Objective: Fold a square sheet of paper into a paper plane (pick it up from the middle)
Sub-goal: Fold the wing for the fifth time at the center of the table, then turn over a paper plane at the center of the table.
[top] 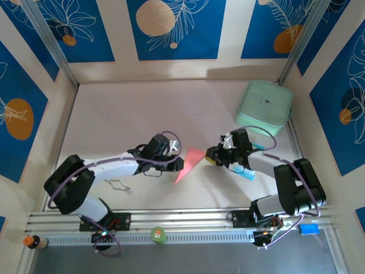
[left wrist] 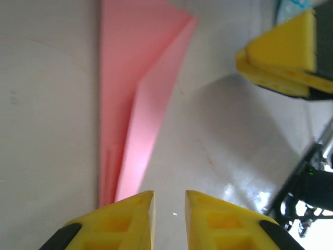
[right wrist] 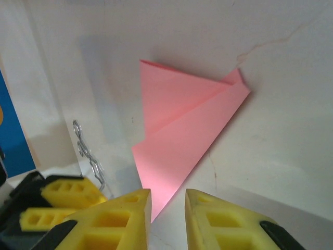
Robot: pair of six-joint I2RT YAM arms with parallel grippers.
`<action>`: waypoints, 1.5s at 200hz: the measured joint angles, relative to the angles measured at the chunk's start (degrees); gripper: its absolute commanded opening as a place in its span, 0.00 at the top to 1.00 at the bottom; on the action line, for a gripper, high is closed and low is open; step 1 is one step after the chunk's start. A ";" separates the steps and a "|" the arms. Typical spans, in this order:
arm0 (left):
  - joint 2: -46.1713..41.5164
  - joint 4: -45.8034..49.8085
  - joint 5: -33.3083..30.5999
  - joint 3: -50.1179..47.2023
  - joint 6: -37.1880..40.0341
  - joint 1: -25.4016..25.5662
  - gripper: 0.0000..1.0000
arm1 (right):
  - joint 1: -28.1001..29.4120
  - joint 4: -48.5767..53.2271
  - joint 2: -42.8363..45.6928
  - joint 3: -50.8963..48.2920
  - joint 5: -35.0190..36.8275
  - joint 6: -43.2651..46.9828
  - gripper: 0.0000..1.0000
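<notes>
Half-folded paper plane (right wrist: 182,130) looks thin, light, limp; best pinch at centre crease; left tool (left wrist: 169,208), right tool (right wrist: 168,208) both slightly spread, empty.

paper plane (left wrist: 135,78) clipped by top edge, packet (top: 247,174) half under right arm (top: 268,164)

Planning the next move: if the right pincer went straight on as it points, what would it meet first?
Likely the paper plane, whose near tip lies just ahead of the right pincer.
</notes>
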State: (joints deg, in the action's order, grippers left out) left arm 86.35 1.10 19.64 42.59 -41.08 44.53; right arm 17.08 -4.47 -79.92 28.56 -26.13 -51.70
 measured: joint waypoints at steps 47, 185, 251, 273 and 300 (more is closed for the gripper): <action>6.12 2.82 3.13 2.36 4.81 -4.61 0.74 | 7.41 -1.42 0.42 -1.68 4.13 -3.87 0.73; 12.94 -3.02 12.83 2.14 5.31 -5.42 0.72 | 11.50 -0.68 -2.05 -0.37 9.18 -5.60 0.73; 12.24 -5.88 13.33 0.17 3.52 -5.49 0.72 | 12.39 -0.66 -3.58 0.42 9.01 -5.55 0.74; 10.73 -6.08 13.22 -1.51 3.17 -5.49 0.72 | 12.44 -0.59 -3.69 0.66 9.01 -5.53 0.74; 9.90 -6.60 13.16 -2.58 2.38 -5.49 0.71 | 12.55 -0.61 -4.17 1.03 9.01 -5.51 0.74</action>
State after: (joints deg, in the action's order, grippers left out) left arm 96.25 -5.50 32.80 40.01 -38.70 39.05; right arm 29.63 -5.08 -84.09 29.58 -17.12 -57.21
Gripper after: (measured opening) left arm 0.285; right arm 0.264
